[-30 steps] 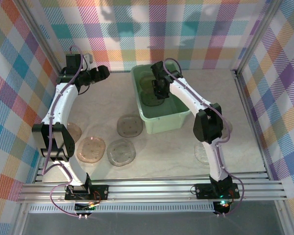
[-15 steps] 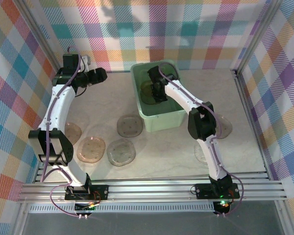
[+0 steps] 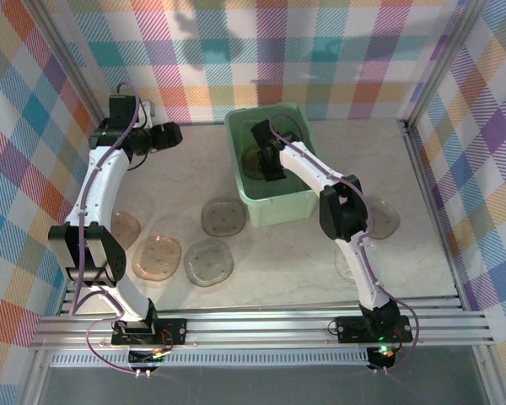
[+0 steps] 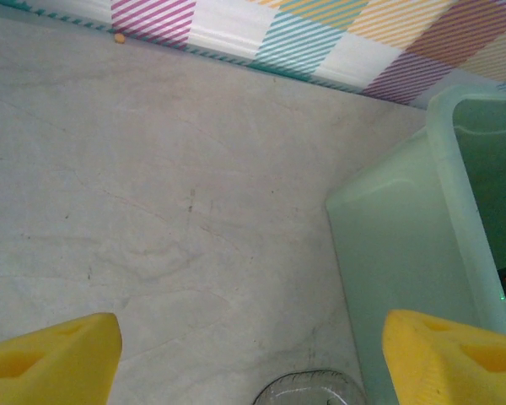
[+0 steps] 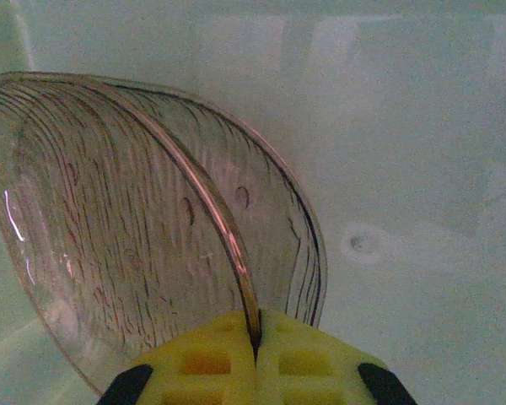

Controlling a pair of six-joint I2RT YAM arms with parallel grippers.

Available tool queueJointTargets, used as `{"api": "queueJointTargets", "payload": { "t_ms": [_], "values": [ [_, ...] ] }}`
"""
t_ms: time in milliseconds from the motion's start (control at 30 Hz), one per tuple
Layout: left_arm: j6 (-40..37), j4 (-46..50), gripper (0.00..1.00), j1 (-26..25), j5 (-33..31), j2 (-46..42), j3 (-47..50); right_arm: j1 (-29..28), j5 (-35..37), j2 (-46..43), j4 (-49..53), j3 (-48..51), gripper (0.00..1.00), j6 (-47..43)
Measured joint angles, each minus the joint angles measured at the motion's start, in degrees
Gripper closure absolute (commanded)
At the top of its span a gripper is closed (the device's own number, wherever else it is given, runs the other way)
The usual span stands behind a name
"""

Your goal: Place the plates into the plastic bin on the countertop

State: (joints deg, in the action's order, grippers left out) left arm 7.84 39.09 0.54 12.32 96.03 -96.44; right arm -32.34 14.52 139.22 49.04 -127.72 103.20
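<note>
1. Six plates (image 3: 156,256) lie flat on the beige, faintly marbled bench (image 3: 304,261). Four are on the left side and two on the right side, the two partly behind the right arm.
2. Plaid walls (image 3: 236,59) of many colours close the bench at the back, the left and the right. A metal rail (image 3: 261,325) runs along the near edge, and both arm bases are bolted there.
3. The plastic bin (image 3: 278,207) is pale mint green. It stands on the bench at the far middle, near the back wall.
4. The right hand (image 3: 270,164) is down inside the bin. In the right wrist view its yellow pads (image 5: 202,363) are clenched on the rim of one ribbed, brownish clear plate (image 5: 110,228). This plate is tilted on edge and reaches up and to the left of the hand. I cannot tell if it touches the floor of the bin.
5. The left hand (image 3: 167,135) hangs over bare bench, to the left of the bin and apart from it. Its fingers are spread wide, with nothing between them. In the left wrist view the rim of a clear plate shows at the bottom edge, beside the bin wall.
</note>
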Motion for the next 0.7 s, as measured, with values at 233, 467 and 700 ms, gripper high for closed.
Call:
{"api": "queueJointTargets", "payload": {
  "t_ms": [233, 467, 700],
  "values": [
    [0.0, 0.0, 0.19, 0.0, 0.0, 0.0, 0.0, -0.4, -0.7, 1.9, -1.2, -0.2, 0.73, 1.6],
    [0.1, 0.0, 0.19, 0.0, -0.4, 0.0, 0.0, -0.4, 0.0, 2.4, -2.2, -0.2, 0.54, 1.5],
    [0.9, -0.1, 0.19, 0.0, -0.3, 0.0, 0.9, -0.4, 0.5, 1.6, -4.4, 0.5, 0.24, -0.8]
  ]
}}
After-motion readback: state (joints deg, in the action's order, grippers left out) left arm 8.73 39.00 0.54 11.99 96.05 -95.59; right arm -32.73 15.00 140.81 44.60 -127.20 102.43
